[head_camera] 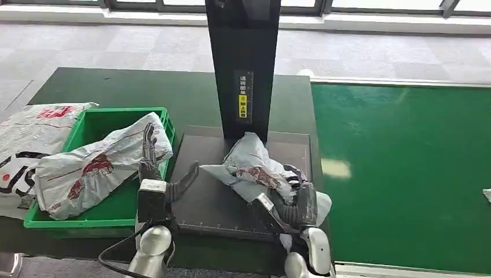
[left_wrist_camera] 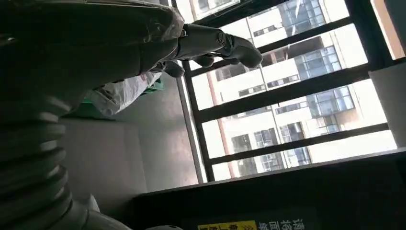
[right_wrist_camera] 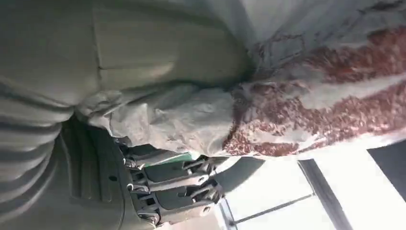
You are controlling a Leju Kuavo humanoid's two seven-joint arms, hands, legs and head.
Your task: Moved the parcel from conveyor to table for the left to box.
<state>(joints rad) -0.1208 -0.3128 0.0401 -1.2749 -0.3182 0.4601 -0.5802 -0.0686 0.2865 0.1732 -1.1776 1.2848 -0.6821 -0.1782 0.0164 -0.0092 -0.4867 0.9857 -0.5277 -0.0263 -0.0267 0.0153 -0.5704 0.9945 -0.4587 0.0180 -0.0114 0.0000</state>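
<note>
From the head view, the right hand (head_camera: 292, 209) is holding a crumpled grey parcel (head_camera: 255, 168). The parcel is lying on the dark scale plate (head_camera: 205, 202) on the tabletop (head_camera: 116, 87), just in front of the black post (head_camera: 243, 63). The green conveyor (head_camera: 405, 168) is sitting to the right. The left hand (head_camera: 153, 174) is waiting just beside the plate with its fingers (head_camera: 149, 139) spread apart and nothing in them. A green box (head_camera: 104, 217) is sitting to the left, with another bag (head_camera: 98, 165) lying in it.

From the left wrist view, the left hand's fingers (left_wrist_camera: 215, 45) are reaching out straight, holding nothing, with windows behind them.

From the right wrist view, the parcel (right_wrist_camera: 306, 96) is pressing right against the right hand (right_wrist_camera: 119, 57), and the dark fingers (right_wrist_camera: 177, 191) are curling under it.

The parcel looks soft, light and floppy, and its plastic skin is probably slippery. I think the best place to grab it is the thick bunched middle, not a loose flap.
</note>
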